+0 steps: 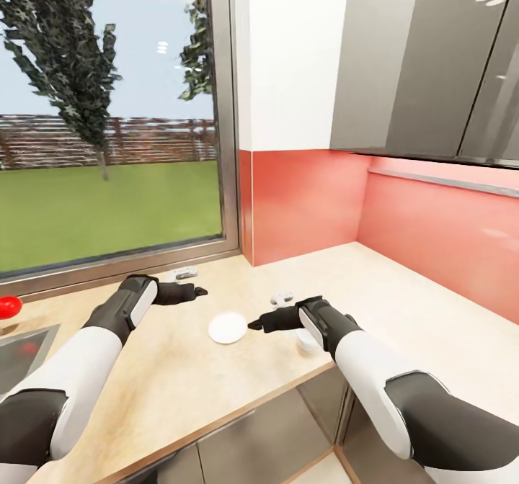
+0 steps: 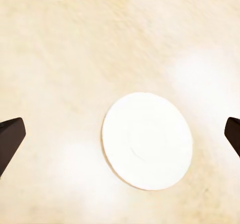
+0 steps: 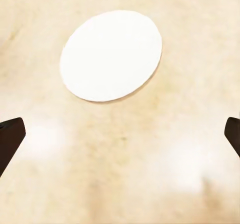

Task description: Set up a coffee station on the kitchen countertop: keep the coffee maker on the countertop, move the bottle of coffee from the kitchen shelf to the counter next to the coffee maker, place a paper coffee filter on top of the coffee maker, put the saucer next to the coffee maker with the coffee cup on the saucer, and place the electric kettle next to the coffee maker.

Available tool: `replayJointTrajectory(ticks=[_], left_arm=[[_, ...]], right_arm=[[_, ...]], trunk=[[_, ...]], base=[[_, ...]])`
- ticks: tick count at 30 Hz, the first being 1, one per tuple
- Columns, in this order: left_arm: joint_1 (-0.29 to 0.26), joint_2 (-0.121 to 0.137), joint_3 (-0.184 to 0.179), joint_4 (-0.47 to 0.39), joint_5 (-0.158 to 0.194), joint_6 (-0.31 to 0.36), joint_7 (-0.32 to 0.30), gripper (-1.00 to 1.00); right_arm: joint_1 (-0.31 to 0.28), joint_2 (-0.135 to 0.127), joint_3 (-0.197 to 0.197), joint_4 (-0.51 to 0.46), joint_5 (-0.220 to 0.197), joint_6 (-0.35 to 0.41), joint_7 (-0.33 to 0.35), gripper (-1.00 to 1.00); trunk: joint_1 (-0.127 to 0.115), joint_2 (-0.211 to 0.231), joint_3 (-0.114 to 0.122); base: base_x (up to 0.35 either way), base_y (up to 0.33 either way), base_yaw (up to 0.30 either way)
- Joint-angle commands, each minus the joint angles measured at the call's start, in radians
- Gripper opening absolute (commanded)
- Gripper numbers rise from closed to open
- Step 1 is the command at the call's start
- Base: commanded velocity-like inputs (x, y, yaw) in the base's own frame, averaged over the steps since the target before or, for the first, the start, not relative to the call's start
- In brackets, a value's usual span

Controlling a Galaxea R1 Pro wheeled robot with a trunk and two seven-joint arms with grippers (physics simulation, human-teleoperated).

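**Two hands, one saucer between them**

One small white saucer (image 1: 228, 327) lies flat on the tabletop (image 1: 404, 311), just below the middle of the head view. It is round, so it has no long side; a hand can come at it from any way. Nothing sits on it.

The right hand (image 1: 254, 323) is the nearer one. Its dark tip points toward the left of the frame and ends just beside the saucer's right edge. I cannot tell if it touches. The left hand (image 1: 200, 292) is up and to the left of the saucer, near but clearly apart from it, and points to the right.

In the left wrist view the saucer (image 2: 147, 140) lies between the two dark fingertips (image 2: 10, 136), a little low and right of center. In the right wrist view the saucer (image 3: 111, 55) is in the upper part of the frame, off to the left, with that hand's fingertips (image 3: 10, 136) far out at the sides. So both hands have their fingers wide apart and hold nothing.

I think the saucer is the thing to pick up next, and the right hand needs the shorter move.

A red thing (image 1: 9, 306) and a grey sink (image 1: 25, 351) sit at the left edge.
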Motion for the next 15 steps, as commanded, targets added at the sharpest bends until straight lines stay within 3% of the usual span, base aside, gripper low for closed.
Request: replayJointTrajectory(ticks=[1, 5, 12, 15], left_arm=[[-0.001, 0.001, -0.005, -0.001, 0.006, 0.004, 0.002, 1.0], [0.014, -0.003, -0.004, 0.0, 0.007, 0.003, 0.001, 1.0], [0.065, -0.013, 0.001, 0.003, 0.009, 0.002, 0.002, 1.0], [0.08, -0.017, 0.005, 0.099, 0.019, 0.002, 0.002, 1.0]], right_arm=[[-0.001, 0.0, 0.001, 0.004, 0.0, 0.005, 0.002, 1.0], [-0.001, 0.0, 0.001, 0.017, 0.0, 0.005, 0.002, 1.0], [-0.001, 0.0, 0.001, 0.089, 0.0, 0.005, 0.003, 1.0], [-0.001, 0.0, 0.001, 0.124, 0.0, 0.002, 0.006, 1.0]], trunk=[[0.001, -0.002, -0.002], [0.001, -0.002, -0.002], [0.001, -0.002, -0.002], [0.001, -0.002, -0.002]], base=[[0.177, 0.009, 0.0], [0.274, 0.05, 0.0], [0.039, 0.008, 0.0], [0.001, 0.0, 0.0]])
